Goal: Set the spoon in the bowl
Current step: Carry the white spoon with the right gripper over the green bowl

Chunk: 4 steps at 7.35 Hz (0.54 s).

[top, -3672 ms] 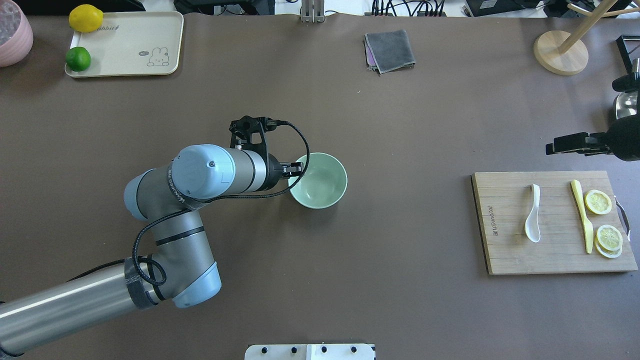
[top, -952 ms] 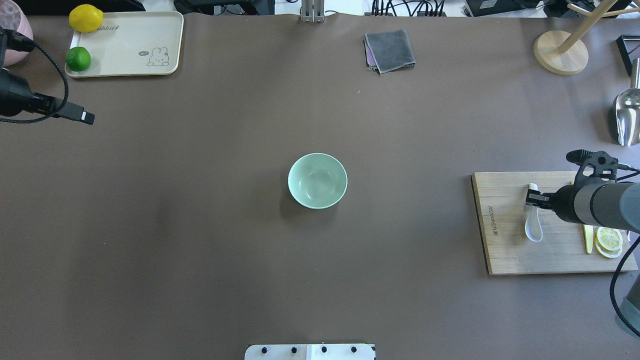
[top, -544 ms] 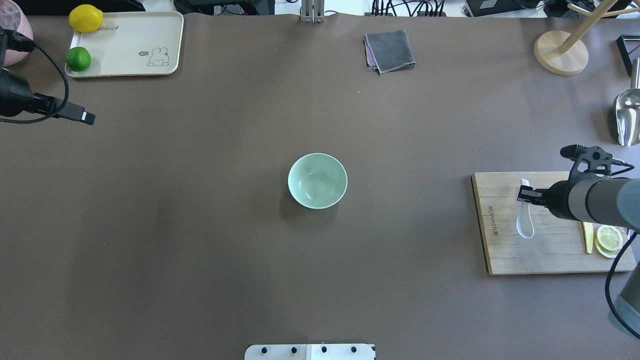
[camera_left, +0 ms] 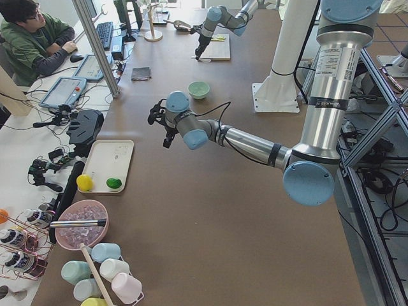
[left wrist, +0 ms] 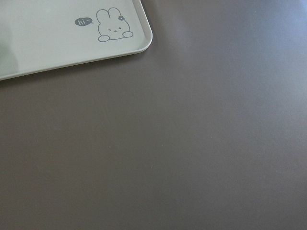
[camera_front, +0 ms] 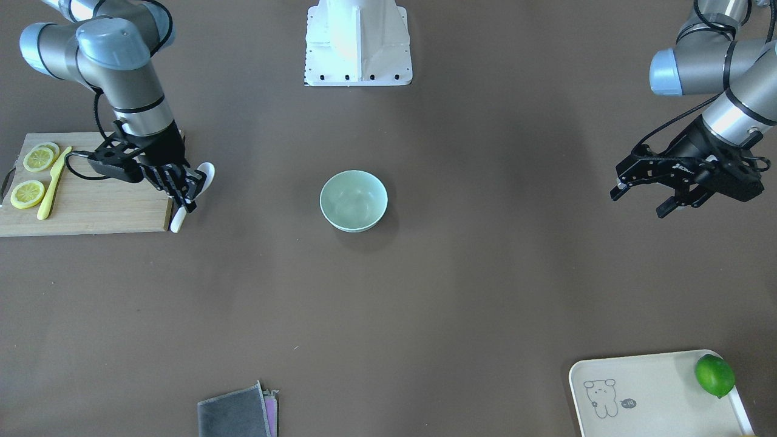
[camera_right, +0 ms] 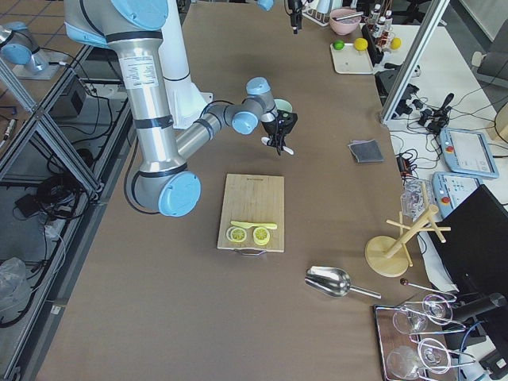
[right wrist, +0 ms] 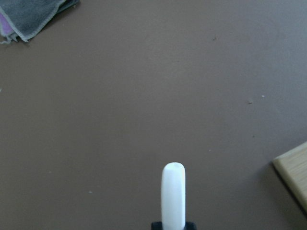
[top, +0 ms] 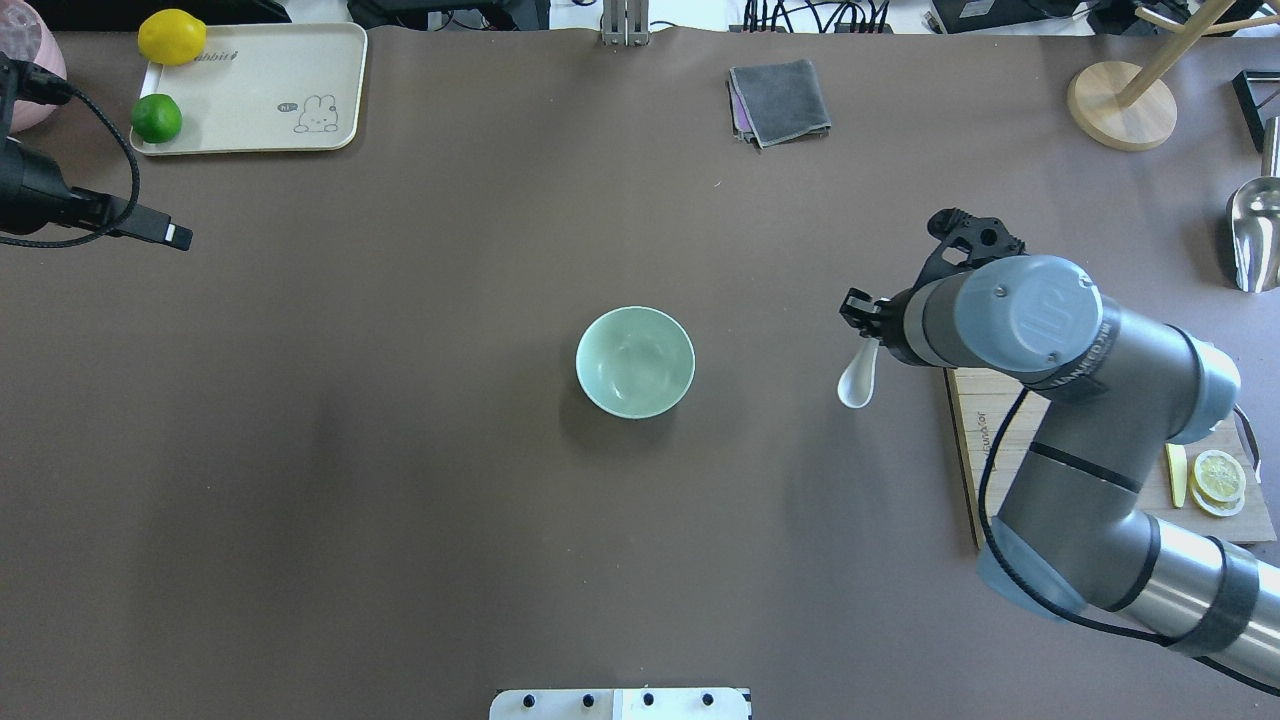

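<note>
Right gripper (top: 860,312) clenched on spoon (top: 858,380) handle, aloft between central bowl (top: 635,361) and right-edge cutting board (camera_front: 103,206). Left gripper (camera_front: 637,204) jaws spread, near left edge.

Silver Arm, Blue Caps

The right silver tube arm (top: 1085,450) has round light-blue caps, one with grey letters. A thin black cable (top: 981,490) runs along it, under black tape bands (top: 1225,598). The right black gripper (camera_front: 188,200) and the left black gripper (camera_front: 637,204) have thin metal fingers.
</note>
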### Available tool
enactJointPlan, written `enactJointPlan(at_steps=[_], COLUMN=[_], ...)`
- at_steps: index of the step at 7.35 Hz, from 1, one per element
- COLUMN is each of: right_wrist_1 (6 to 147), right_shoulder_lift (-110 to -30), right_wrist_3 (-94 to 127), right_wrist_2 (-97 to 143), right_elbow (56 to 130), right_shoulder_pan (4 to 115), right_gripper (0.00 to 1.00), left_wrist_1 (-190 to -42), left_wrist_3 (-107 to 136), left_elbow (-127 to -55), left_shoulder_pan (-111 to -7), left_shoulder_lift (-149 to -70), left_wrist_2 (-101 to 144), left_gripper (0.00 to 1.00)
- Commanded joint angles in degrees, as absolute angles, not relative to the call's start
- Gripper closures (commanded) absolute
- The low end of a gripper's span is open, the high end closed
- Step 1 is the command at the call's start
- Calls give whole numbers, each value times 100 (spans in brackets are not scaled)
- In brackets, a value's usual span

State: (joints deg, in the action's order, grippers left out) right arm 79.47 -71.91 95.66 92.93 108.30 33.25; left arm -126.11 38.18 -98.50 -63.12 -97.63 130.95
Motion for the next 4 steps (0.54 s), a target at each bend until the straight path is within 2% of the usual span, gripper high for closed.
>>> enactJointPlan(at_steps=[1,2,4], right_wrist_1=[8978,9278,9387], right_shoulder_lift=[-6078,-5499,-4391], right_wrist_3=[10586,11017,11722], right_wrist_2=[8984,8739,8229], right_elbow=[10706,10357,9138], right_shoulder_pan=[3068,2963,2787], right_gripper=[100,100,100], left_wrist_1=[-12612,-12612,-12612], left_wrist_3=[3832,3823,3814], left_elbow=[-9861,-9853,-9818], left_shoulder_pan=[-6302,-6293,-6293], left_shoulder_lift=[-9765,-9765,-9765], left_wrist_2=[13096,13096,13096], left_gripper=[2,2,2])
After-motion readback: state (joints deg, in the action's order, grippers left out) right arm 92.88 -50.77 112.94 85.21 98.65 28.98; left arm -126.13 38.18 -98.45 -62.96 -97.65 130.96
